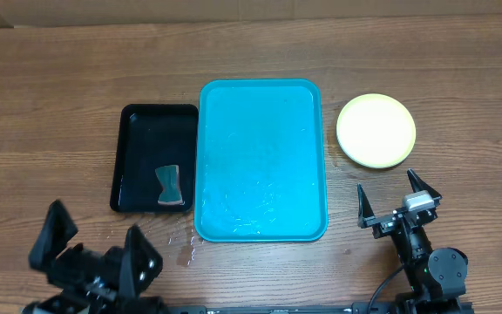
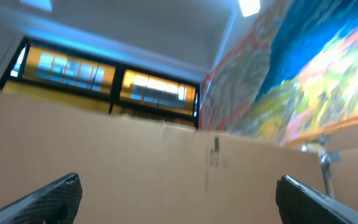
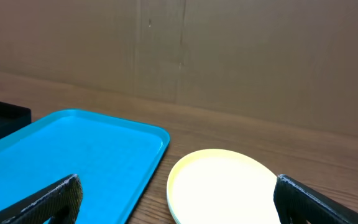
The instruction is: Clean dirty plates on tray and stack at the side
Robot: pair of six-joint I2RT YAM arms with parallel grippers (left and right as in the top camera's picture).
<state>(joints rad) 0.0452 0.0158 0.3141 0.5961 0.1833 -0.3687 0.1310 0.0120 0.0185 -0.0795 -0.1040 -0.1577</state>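
Observation:
A pale yellow-green plate [image 1: 376, 130] lies on the wood table to the right of the turquoise tray [image 1: 261, 160]; whether other plates lie under it I cannot tell. No blue plate shows. The tray holds no plates, only wet streaks. The plate [image 3: 225, 186] and tray [image 3: 73, 155] also show in the right wrist view. My right gripper [image 1: 396, 200] is open and empty, near the table's front, just short of the plate. My left gripper [image 1: 94, 244] is open and empty at the front left; its wrist view [image 2: 179, 199] points up at a cardboard wall.
A smaller black tray [image 1: 155, 157] lies left of the turquoise tray, with a teal-green sponge [image 1: 172, 186] in its near right corner. Water drops [image 1: 184, 247] lie on the table in front of the trays. A cardboard wall [image 3: 229, 62] stands behind the table.

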